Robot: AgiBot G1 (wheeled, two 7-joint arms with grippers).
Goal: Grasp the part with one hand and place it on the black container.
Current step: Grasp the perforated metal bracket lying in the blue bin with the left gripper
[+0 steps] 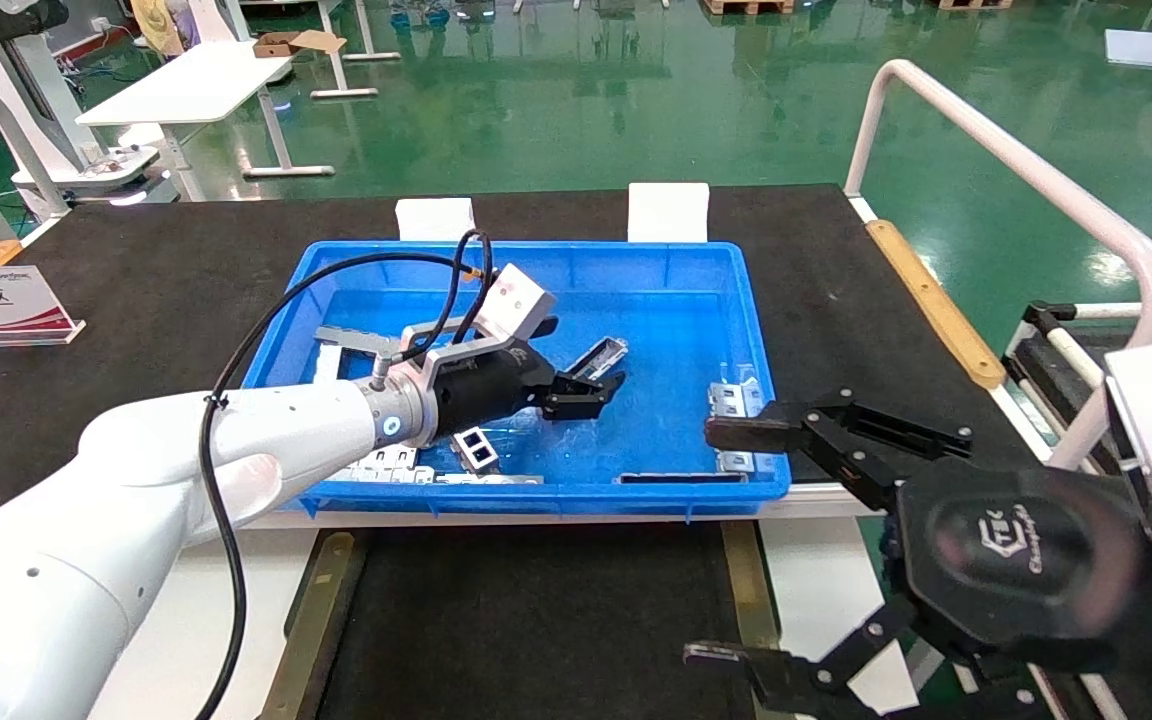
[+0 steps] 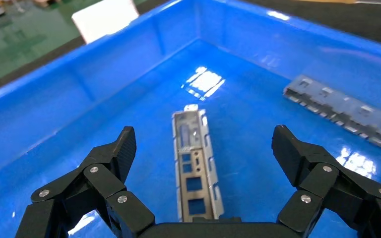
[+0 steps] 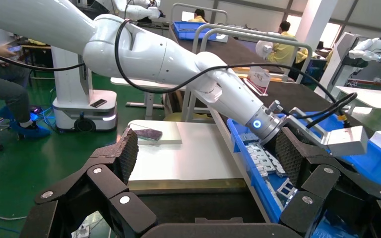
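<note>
Left pincer (image 2: 201,148), spread wide, hovers inside the blue plastic bin (image 2: 129,64), straddling the long silvery-grey sheet-metal part (image 2: 196,166) lying lengthwise between its fingers, aligned for closing. Right pincer (image 1: 726,540), also wide, idles beside the matte black container (image 1: 536,620).

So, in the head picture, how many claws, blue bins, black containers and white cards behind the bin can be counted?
Claws: 2, the left claw and the right claw, both open
Blue bin: 1
Black container: 1
White cards: 2
Total: 6
</note>
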